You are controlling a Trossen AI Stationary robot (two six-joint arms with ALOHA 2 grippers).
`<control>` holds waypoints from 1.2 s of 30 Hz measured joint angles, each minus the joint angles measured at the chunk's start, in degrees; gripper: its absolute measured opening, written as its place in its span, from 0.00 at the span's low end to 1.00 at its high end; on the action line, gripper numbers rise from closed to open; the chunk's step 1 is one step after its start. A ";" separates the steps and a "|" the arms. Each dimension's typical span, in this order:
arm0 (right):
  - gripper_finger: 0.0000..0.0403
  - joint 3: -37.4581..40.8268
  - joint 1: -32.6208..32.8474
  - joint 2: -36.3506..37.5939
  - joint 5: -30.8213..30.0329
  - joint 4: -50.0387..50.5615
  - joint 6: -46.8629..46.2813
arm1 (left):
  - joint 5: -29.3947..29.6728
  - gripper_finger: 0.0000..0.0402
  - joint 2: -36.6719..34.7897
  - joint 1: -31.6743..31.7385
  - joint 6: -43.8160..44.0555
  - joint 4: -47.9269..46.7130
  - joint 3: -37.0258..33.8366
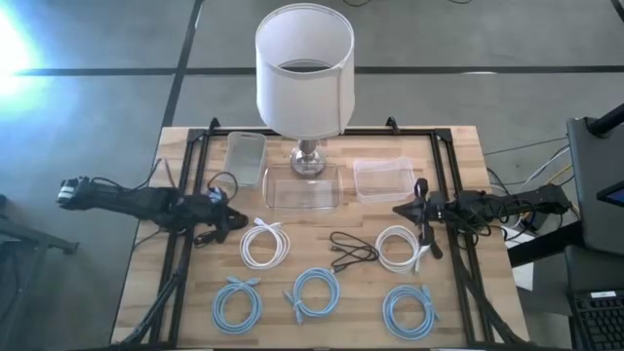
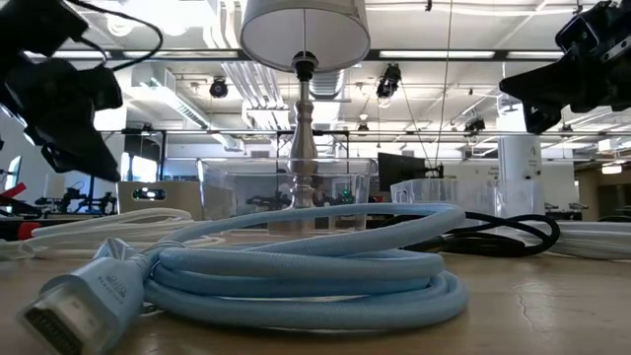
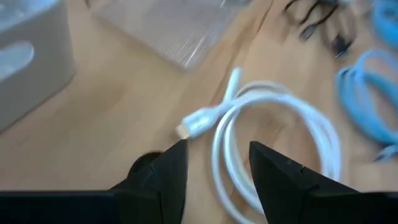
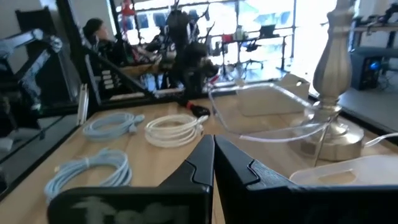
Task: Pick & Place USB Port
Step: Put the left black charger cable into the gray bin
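Observation:
Two white coiled cables lie flat on the wooden table: one [image 1: 264,242] left of centre and one [image 1: 398,247] right of centre. A thin black cable [image 1: 351,251] lies between them. My left gripper [image 1: 234,219] is open and hovers just left of the left white cable. In its wrist view the fingers [image 3: 214,158] stand on either side of the coil's near arc [image 3: 277,93], with the cable's plug [image 3: 199,121] just beyond the fingertips. My right gripper [image 1: 402,210] is shut [image 4: 213,149] and is raised above the table beside the right white cable.
Three light-blue coils [image 1: 237,302] [image 1: 315,292] [image 1: 409,310] lie along the near edge. A lamp [image 1: 304,68] stands at far centre just behind a clear tray [image 1: 302,190], flanked by a greyish bin [image 1: 246,151] and a clear box [image 1: 383,178]. Black frame rails [image 1: 185,195] run down both sides.

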State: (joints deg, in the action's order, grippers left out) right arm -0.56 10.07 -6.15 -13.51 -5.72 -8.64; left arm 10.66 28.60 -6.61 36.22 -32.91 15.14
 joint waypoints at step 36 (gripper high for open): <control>0.02 0.00 0.04 -15.40 -4.69 -4.32 -13.40 | -0.74 0.38 39.30 0.00 5.20 -12.49 12.32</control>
State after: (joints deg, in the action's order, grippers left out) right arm -0.56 10.11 -21.56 -18.20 -10.04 -22.04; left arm 9.92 67.89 -6.62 41.42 -45.40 27.46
